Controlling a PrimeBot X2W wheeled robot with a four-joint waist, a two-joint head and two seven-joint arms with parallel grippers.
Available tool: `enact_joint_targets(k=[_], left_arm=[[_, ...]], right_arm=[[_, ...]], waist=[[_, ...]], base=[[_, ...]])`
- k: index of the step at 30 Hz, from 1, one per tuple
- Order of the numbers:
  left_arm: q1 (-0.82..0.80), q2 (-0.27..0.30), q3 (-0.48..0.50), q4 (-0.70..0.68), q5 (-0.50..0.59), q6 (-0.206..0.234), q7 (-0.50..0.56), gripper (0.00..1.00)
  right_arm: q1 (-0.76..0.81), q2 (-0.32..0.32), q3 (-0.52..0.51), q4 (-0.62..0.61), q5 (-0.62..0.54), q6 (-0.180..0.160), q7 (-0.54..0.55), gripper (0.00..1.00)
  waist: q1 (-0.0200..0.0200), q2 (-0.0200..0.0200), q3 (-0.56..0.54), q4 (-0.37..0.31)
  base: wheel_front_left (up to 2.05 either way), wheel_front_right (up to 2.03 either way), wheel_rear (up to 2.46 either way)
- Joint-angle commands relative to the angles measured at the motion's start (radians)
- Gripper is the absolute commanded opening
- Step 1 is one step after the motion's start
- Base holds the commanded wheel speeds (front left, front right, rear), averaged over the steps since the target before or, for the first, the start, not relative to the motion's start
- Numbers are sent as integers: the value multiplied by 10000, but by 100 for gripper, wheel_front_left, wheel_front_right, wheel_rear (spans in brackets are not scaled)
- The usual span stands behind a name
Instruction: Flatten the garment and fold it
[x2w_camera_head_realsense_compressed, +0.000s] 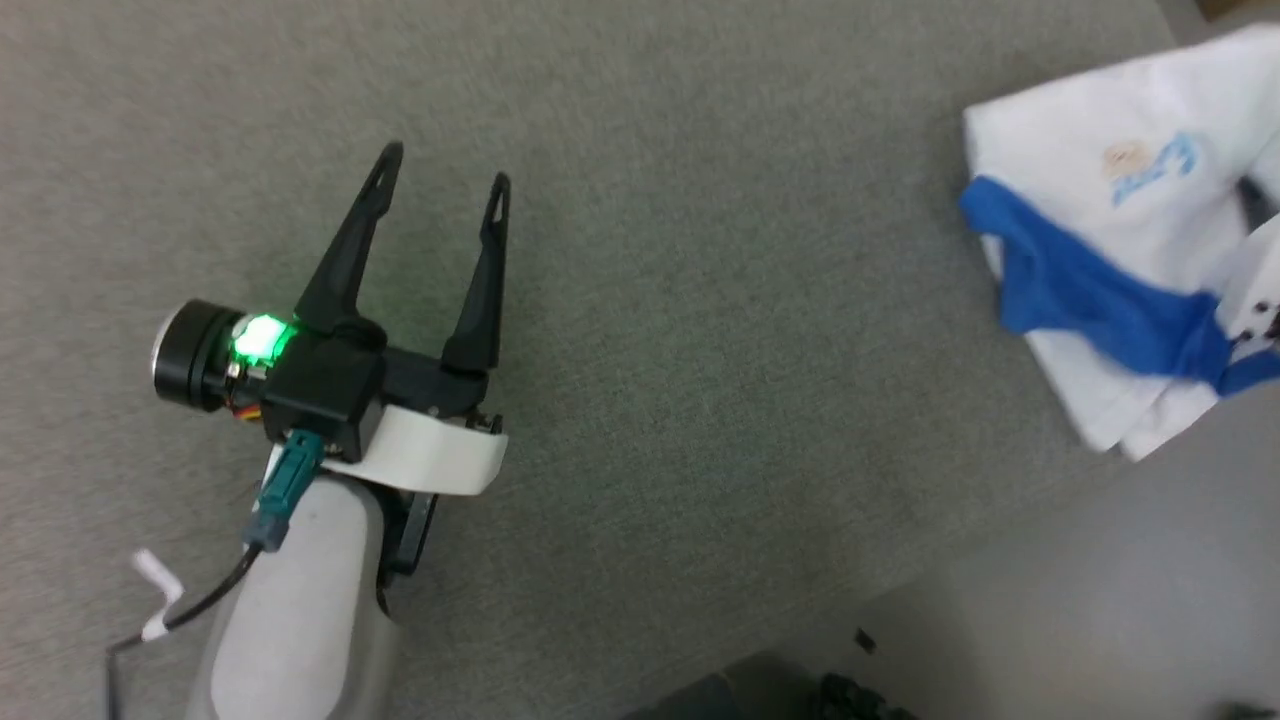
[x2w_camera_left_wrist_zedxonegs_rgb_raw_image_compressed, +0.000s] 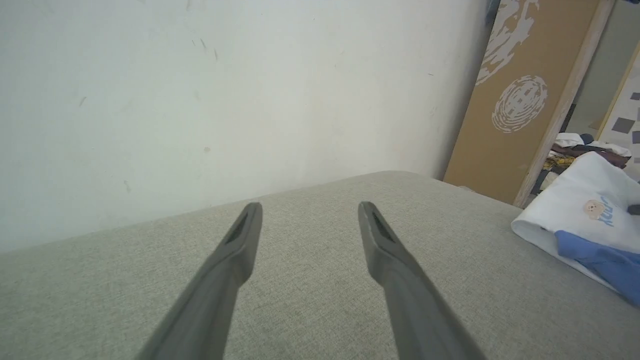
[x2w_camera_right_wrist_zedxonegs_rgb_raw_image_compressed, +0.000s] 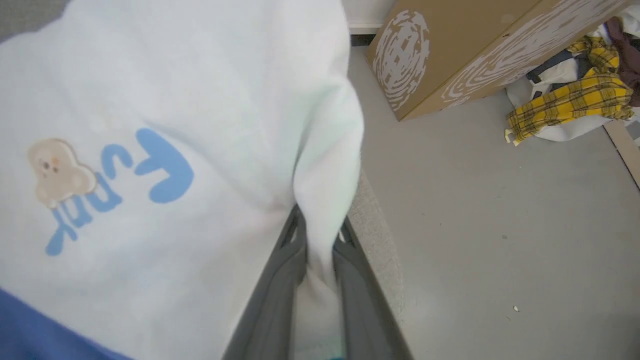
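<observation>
The garment (x2w_camera_head_realsense_compressed: 1110, 250), a white shirt with a blue sleeve and a blue print, lies bunched at the right edge of the grey padded surface (x2w_camera_head_realsense_compressed: 700, 350). My left gripper (x2w_camera_head_realsense_compressed: 445, 165) hovers open over bare padding far to the garment's left, nothing between its fingers (x2w_camera_left_wrist_zedxonegs_rgb_raw_image_compressed: 240, 235). From the left wrist the garment (x2w_camera_left_wrist_zedxonegs_rgb_raw_image_compressed: 580, 215) shows at the right edge. My right gripper (x2w_camera_right_wrist_zedxonegs_rgb_raw_image_compressed: 317, 232) is shut on a fold of the garment's white cloth (x2w_camera_right_wrist_zedxonegs_rgb_raw_image_compressed: 175, 125), which hangs up between its two fingers.
A brown cardboard box stands by the pale wall (x2w_camera_left_wrist_zedxonegs_rgb_raw_image_compressed: 200, 100) beyond the padding. A heap of clothes, one yellow plaid (x2w_camera_right_wrist_zedxonegs_rgb_raw_image_compressed: 570, 100), lies on the grey floor (x2w_camera_right_wrist_zedxonegs_rgb_raw_image_compressed: 500, 225) past the padding's right edge.
</observation>
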Motion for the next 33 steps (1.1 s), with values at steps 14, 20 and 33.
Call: enact_joint_targets(k=[14,20,33], left_arm=[[84,-85,2,8,-238,259,-64,100],[820,-424,505,248,-1018,771,-148,100],[2665,-661,1422,24,-1841,1203,-159,100]], right_arm=[[-220,-238,-1019,1301,-1022,-23,-2439,100],[1361,-188,-1738,-176,-1658,-23,-2518,100],[5936,1875,-1687,-5372,-1880,-23,-2521,100]], waist=[[-3,0,472,-31],[-3,0,-829,240],[-3,0,-2988,1469]], base=[[0,0,0],[0,0,0],[0,0,0]])
